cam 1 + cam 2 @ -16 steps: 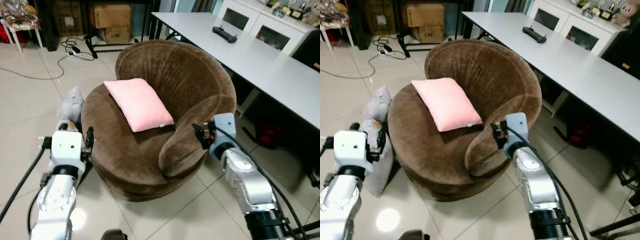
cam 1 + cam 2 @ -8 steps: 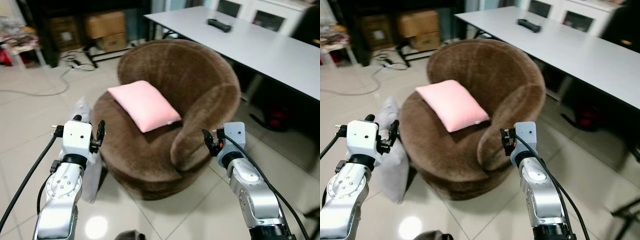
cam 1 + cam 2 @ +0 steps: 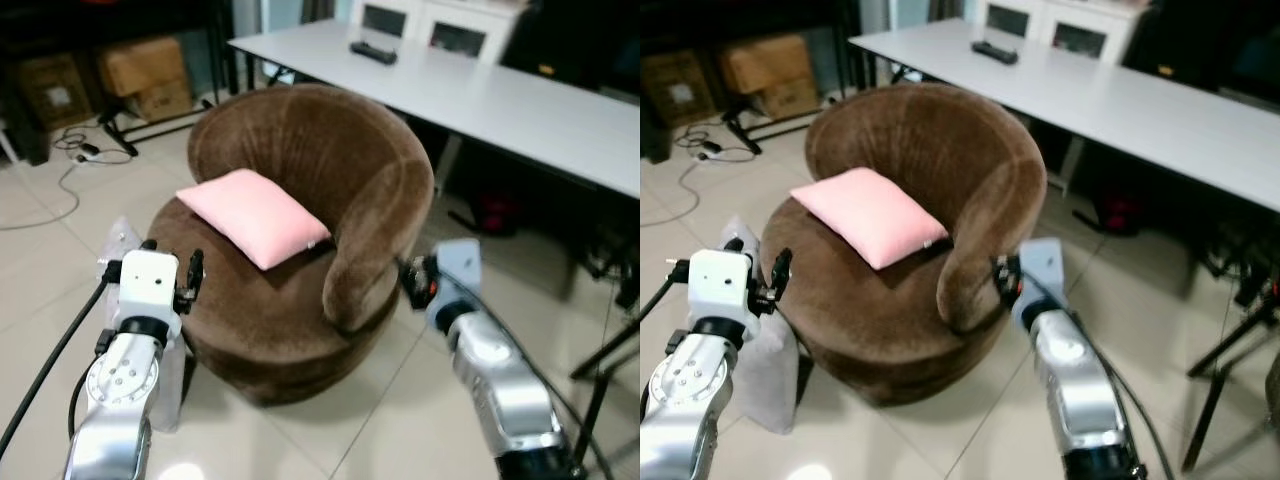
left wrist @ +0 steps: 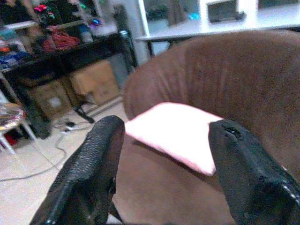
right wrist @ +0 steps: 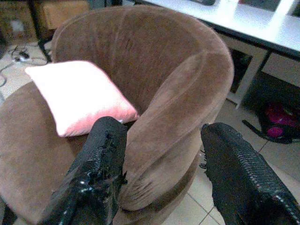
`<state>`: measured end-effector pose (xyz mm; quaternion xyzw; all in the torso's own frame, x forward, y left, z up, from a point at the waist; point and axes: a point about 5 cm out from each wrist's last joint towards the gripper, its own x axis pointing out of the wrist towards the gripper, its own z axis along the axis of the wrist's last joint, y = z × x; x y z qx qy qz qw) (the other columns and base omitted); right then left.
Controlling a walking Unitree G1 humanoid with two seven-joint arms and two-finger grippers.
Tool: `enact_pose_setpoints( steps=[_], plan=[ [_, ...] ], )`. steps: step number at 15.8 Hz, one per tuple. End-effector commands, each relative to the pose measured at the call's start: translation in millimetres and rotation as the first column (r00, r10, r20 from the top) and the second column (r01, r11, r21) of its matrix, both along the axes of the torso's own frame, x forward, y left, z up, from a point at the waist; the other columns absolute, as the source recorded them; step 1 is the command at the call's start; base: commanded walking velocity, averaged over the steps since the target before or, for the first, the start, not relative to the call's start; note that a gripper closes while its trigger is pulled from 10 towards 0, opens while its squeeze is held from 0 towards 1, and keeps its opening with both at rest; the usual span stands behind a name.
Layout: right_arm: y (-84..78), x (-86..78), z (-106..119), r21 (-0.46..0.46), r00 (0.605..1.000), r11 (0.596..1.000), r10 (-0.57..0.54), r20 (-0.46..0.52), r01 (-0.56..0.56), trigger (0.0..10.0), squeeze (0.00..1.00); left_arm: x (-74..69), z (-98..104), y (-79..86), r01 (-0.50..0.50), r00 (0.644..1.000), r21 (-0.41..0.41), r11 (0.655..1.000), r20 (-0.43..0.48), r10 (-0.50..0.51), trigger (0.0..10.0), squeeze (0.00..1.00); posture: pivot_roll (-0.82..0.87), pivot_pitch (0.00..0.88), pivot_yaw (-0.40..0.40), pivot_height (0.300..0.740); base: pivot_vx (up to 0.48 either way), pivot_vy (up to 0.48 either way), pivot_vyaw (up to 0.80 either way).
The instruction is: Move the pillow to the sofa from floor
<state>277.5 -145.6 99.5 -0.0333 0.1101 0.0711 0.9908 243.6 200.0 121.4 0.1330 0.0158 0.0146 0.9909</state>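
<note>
A pink pillow [image 3: 250, 215] lies on the sofa [image 3: 300, 290] seat; both end effectors, left [image 4: 161, 173] and right [image 5: 161, 176], hover before the sofa, fingers apart and empty.

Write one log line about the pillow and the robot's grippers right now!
pink pillow: lying on brown sofa seat | left gripper: open, empty, beside sofa | right gripper: open, empty, near sofa arm | grey pillow: on floor

1. Round brown sofa [image 3: 300, 300] standing on pale tiled floor [image 3: 400, 430], pink pillow [image 3: 252, 215] lying on its seat.
2. Grey cushion [image 3: 760, 365] on floor, against sofa's left side.
</note>
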Motion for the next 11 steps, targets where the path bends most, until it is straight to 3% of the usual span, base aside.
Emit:
enact_pose_setpoints(
  steps=[1, 7, 11],
  plan=[
    [-1.8, 0.1, -2.3, 0.005, 1.0, 1.0, -0.001, -0.016, 0.001, 10.0, 0.0, 0.8, 3.3, -1.4, 0.002, 1.0, -0.003, 1.0, 0.013, -0.001, 10.0, 0.0, 0.11, 0.0, -0.031, 0.74, 0.0, 0.42, 0.0],
    [0.7, 2.0, -3.0, -0.002, 0.999, 1.0, 0.029, -0.028, -0.029, 10.0, 0.0, -1.4, 1.7, -2.0, -0.023, 1.0, -0.01, 1.0, 0.015, 0.023, 10.0, 0.0, 0.12, 0.0, -0.066, 0.74, 0.0, 0.43, -0.8],
    [3.1, 1.7, -4.6, -0.006, 0.998, 0.999, 0.04, -0.041, -0.04, 10.0, 0.0, -1.7, 2.1, -1.3, -0.03, 0.999, -0.009, 1.0, 0.017, 0.03, 10.0, 0.0, 0.12, 0.0, -0.071, 0.74, 0.0, 0.448, 0.0]
  ],
)
